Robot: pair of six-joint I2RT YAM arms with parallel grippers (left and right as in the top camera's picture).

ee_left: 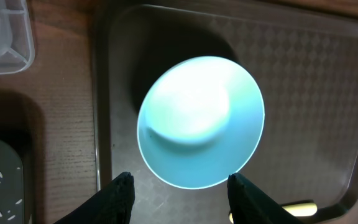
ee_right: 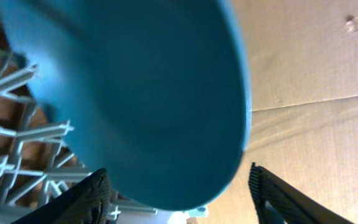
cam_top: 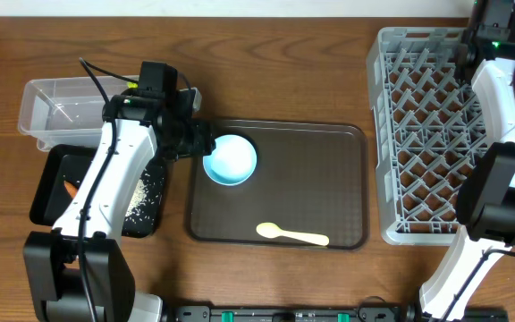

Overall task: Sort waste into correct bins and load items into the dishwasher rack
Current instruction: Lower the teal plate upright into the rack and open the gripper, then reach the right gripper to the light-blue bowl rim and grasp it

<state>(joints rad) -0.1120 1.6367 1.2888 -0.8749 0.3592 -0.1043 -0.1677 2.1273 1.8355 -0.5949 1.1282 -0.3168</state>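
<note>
far left, a clear tub (cam_top: 56,107) stands at the rear of the table. the black tray (cam_top: 50,192) lies just in front of it and carries loose rice grains (cam_top: 141,201) and an orange carrot piece (cam_top: 71,189). the left arm reaches forward over the black tray's right half and hides part of it. the left gripper (ee_left: 180,177) is released, its fingers (ee_left: 120,199) apart either side of the near rim of a light-blue bowl (ee_left: 201,121), with no clamping seen. the bowl sits upright in the rear-left corner of the brown serving tray (cam_top: 320,179), close to its left lip. a cream spoon (cam_top: 291,235) lies flat near the tray's front edge, well apart from the bowl, with bare tray floor between and to the right. the grey dishwasher rack (cam_top: 418,134) stands beside the tray. the right arm runs along the rack's right side to its rear corner. the right gripper (ee_right: 178,171) is released, fingers (ee_right: 82,199) spread wide. the dark-blue plate (ee_right: 135,93) stands on edge among the rack pegs (ee_right: 17,130), its lower rim between the fingers; contact cannot be told.
</note>
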